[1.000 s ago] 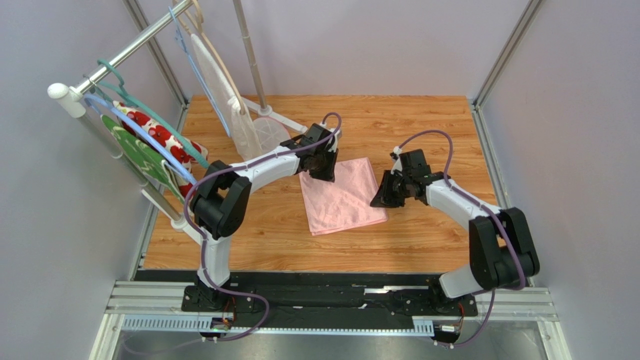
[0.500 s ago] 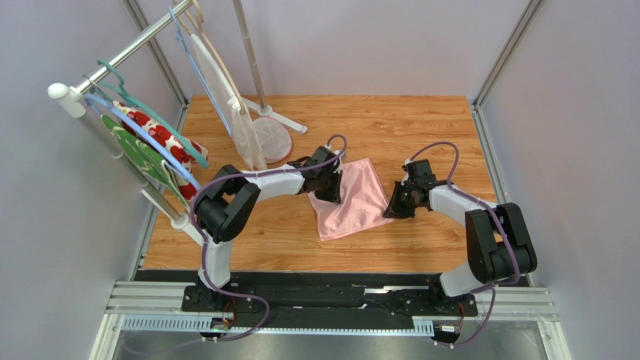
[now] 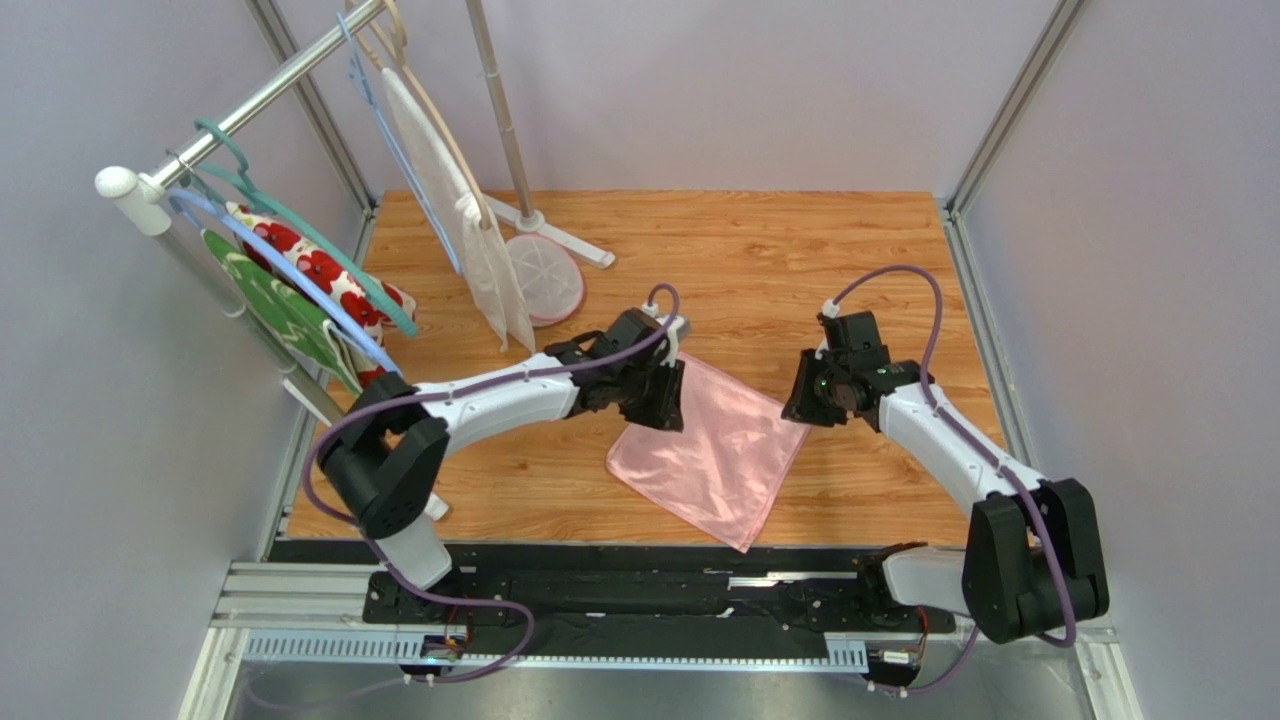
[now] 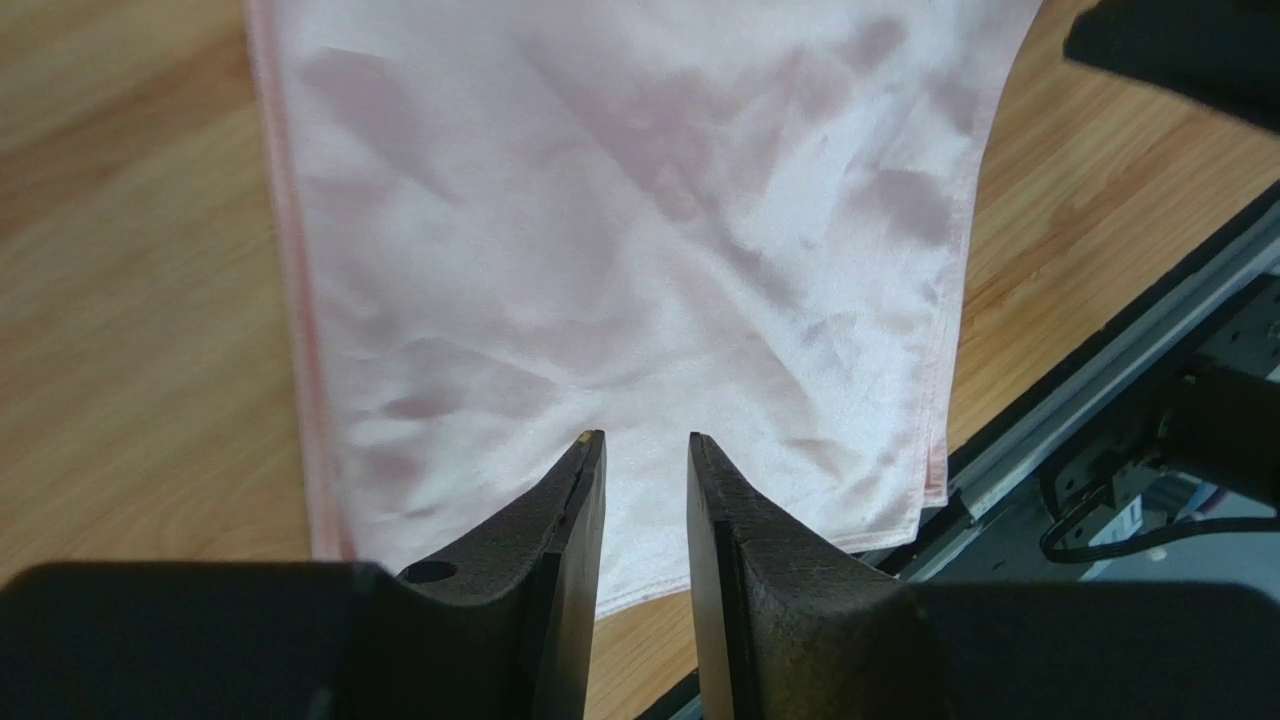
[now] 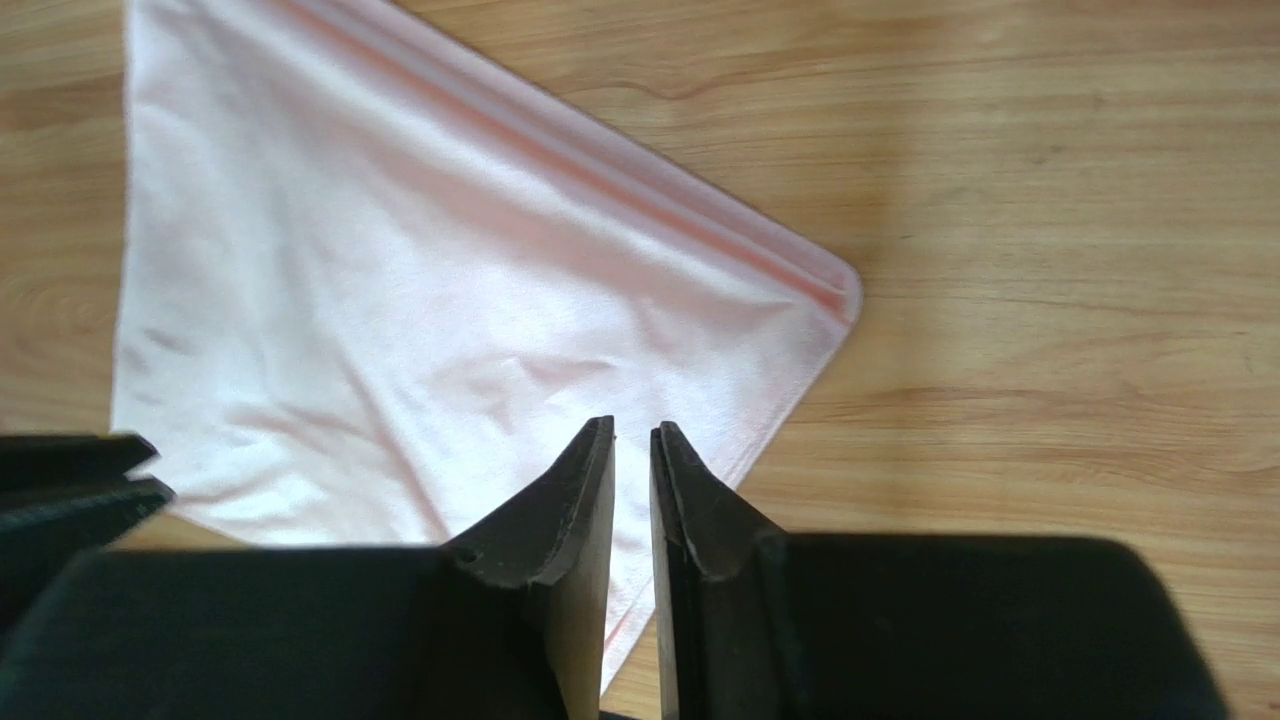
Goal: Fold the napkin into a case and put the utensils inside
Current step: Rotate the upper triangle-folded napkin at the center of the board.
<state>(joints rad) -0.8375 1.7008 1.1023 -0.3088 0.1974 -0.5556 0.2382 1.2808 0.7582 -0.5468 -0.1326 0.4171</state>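
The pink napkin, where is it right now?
In the top view, the napkin lies flat in the middle of the wooden table, between the left arm and the right arm, nearer the front edge.

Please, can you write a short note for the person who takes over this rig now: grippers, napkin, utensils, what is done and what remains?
Left gripper: fingers slightly apart over the light-pink square cloth napkin, holding nothing.
Right gripper: fingers slightly apart at the napkin's right corner, holding nothing.
Napkin: spread flat on the wooden table, between the two arms.
Done: napkin laid out.
Left: fold it into the case, put the utensils inside; no utensils are in view.
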